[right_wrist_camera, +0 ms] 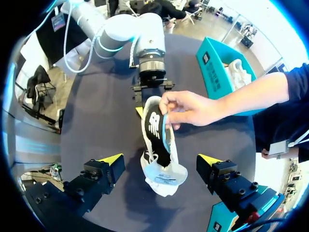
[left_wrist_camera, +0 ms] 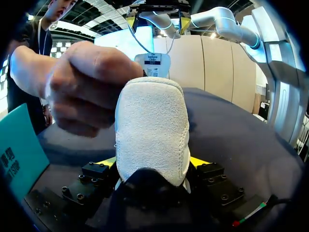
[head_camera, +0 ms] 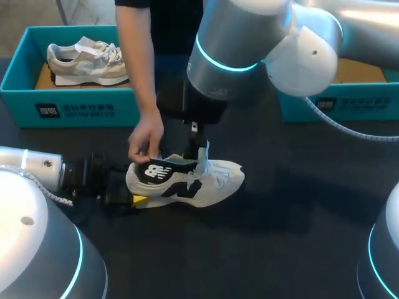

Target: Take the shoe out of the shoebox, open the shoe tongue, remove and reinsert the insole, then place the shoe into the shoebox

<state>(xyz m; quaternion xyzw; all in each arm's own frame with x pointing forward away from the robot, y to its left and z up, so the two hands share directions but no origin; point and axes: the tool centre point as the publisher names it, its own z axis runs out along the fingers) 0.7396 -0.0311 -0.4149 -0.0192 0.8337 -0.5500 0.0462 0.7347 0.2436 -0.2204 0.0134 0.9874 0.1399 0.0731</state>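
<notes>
A white shoe with black markings (head_camera: 212, 180) lies on the dark table, toe to the right. My left gripper (head_camera: 128, 199) is shut on its heel; in the left wrist view the white heel (left_wrist_camera: 152, 130) sits between both yellow fingertips (left_wrist_camera: 199, 162). A person's hand (head_camera: 146, 142) holds the black insole (right_wrist_camera: 155, 123) with a light blue underside, tilted on edge and partly inside the shoe. My right gripper (right_wrist_camera: 159, 162) hangs open above the shoe, its fingers wide apart on either side of the raised tongue (right_wrist_camera: 165, 179) without touching it.
A teal shoebox (head_camera: 68, 106) at the back left holds a second grey shoe (head_camera: 87, 59). Another teal box (head_camera: 336, 103) stands at the back right. The person's arm reaches over the table between the boxes. Bare table lies in front of the shoe.
</notes>
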